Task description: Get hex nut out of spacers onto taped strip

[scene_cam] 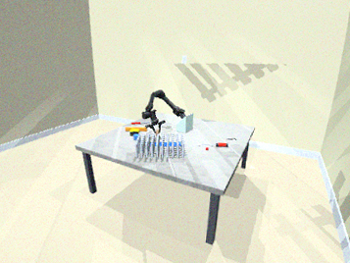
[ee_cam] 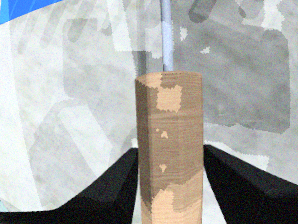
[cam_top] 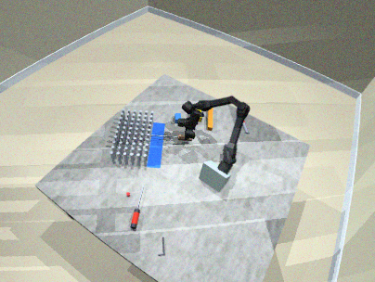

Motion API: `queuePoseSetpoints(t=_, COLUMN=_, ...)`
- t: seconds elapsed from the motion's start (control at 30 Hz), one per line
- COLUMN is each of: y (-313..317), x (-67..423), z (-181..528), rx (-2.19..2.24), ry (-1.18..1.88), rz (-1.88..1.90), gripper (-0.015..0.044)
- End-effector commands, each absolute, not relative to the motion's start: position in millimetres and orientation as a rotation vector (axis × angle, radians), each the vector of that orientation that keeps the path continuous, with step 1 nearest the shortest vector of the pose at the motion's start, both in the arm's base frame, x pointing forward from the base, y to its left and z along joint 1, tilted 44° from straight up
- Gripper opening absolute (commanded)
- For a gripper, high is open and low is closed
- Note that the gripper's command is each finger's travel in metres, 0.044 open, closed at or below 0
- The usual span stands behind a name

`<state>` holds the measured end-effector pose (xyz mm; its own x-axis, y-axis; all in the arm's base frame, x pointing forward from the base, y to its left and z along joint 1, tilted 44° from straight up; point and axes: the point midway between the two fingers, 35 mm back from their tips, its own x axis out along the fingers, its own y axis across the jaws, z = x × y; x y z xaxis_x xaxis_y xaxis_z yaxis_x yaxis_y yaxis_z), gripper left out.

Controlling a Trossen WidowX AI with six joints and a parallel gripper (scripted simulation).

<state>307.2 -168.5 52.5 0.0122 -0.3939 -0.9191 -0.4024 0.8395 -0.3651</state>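
Note:
My gripper (cam_top: 182, 135) (scene_cam: 155, 126) (ee_cam: 170, 152) is shut on the tan wooden handle (ee_cam: 169, 136) of a pick tool, low over the table. The tool's thin metal shaft (ee_cam: 162, 23) (cam_top: 163, 134) points toward the blue taped strip (cam_top: 155, 150), and its tip reaches over the strip's near edge. The field of standing metal spacers (cam_top: 132, 136) (scene_cam: 162, 147) lies just beyond the strip, with all spacers upright. The hex nut is hidden among them in every view.
A red-handled screwdriver (cam_top: 135, 218) (scene_cam: 220, 145), a small red piece (cam_top: 128, 194) and a dark Allen key (cam_top: 162, 247) lie near the front of the table. An orange bar (cam_top: 210, 119) and a blue block (cam_top: 177, 117) lie behind the gripper. The arm's grey base box (cam_top: 214, 175) (scene_cam: 186, 123) stands to the right.

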Motion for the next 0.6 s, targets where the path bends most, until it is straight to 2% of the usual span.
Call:
queuePoseSetpoints(t=0.0, y=-166.9, x=312.5, z=51.9, rx=-0.638, ry=1.585, rz=0.007, gripper=0.0)
queuePoseSetpoints(t=0.57, y=-164.5, x=323.5, z=47.5, rx=-0.638, ry=1.584, rz=0.006, gripper=0.0)
